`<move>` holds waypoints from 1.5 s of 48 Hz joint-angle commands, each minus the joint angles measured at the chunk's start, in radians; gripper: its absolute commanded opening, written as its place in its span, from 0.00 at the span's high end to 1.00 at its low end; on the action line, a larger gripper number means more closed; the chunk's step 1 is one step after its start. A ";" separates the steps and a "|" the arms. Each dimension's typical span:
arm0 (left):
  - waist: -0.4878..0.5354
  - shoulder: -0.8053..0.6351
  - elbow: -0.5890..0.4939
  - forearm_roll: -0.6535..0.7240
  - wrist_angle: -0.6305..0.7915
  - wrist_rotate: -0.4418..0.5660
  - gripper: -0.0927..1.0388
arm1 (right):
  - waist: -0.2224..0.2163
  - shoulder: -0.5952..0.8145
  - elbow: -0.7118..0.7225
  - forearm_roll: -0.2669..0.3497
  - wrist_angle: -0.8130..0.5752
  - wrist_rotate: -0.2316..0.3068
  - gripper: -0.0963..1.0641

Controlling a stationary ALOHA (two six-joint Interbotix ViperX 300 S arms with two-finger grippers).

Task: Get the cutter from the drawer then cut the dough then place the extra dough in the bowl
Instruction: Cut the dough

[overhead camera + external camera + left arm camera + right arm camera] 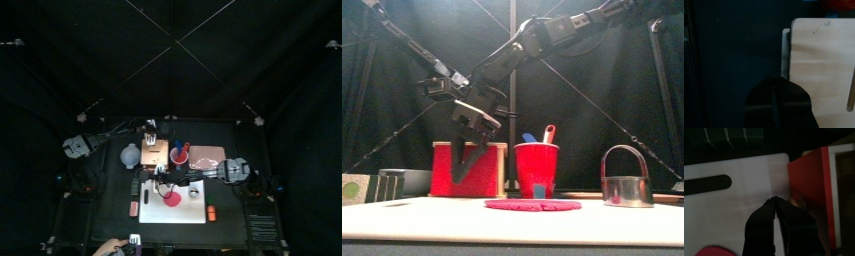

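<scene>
The white cutting board is taking up the near middle of the table, giving the cutting step a flat base. The pale wooden box is sitting just beyond the board's far edge, its red drawer front facing the board so that anything pulled out comes over it. Whether the drawer is fully shut cannot be told. The left gripper is hovering at the box's far left edge with its jaws pressed together on nothing, likely placed to brace the box. The right gripper is reaching in from the right and hanging just in front of the drawer front, its jaws drawn nearly together and empty. The blue-grey bowl is waiting left of the box for the scraps. A red cup of toy knives is standing right of the box. The pink dough is lying flat and uncut at the board's middle. The cutter is standing on the board's right part, handle up and easy to grasp, so the fetching step seems done.
</scene>
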 commanded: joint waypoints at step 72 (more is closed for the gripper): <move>-0.005 -0.187 0.041 -0.071 -0.380 -0.064 0.61 | 0.137 -0.201 -0.025 0.054 0.124 0.015 0.84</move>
